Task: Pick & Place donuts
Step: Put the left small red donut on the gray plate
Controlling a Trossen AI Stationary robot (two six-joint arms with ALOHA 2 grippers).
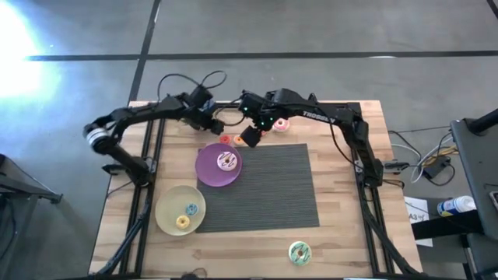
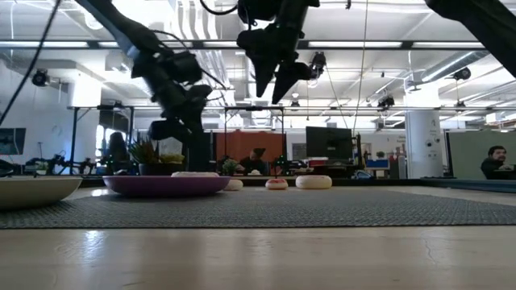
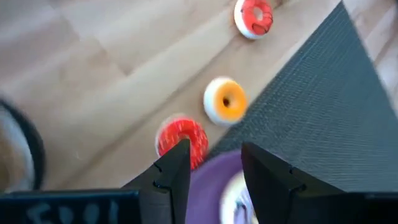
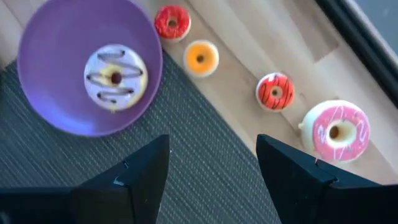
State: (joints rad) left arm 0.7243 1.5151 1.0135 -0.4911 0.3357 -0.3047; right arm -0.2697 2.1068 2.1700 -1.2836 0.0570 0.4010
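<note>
The purple plate (image 1: 210,173) holds a white-iced donut (image 4: 115,76). Beyond its far edge, a plain red donut (image 3: 182,138), an orange donut (image 3: 225,101), a red striped donut (image 4: 275,91) and a pink donut (image 4: 336,130) lie in a row on the wood. The yellow plate (image 1: 167,208) carries a blue donut (image 1: 191,209) and a yellow donut (image 1: 183,222). A green donut (image 1: 299,252) lies near the front edge. My left gripper (image 3: 214,165) hovers open over the purple plate's far rim, by the plain red donut. My right gripper (image 4: 211,168) hangs open, high above the mat's far edge.
A dark grey woven mat (image 1: 268,190) covers the middle of the wooden table (image 1: 342,233); the purple plate overlaps its far left corner. Black frame rails run along both table sides. In the low view, people sit in the room beyond the table.
</note>
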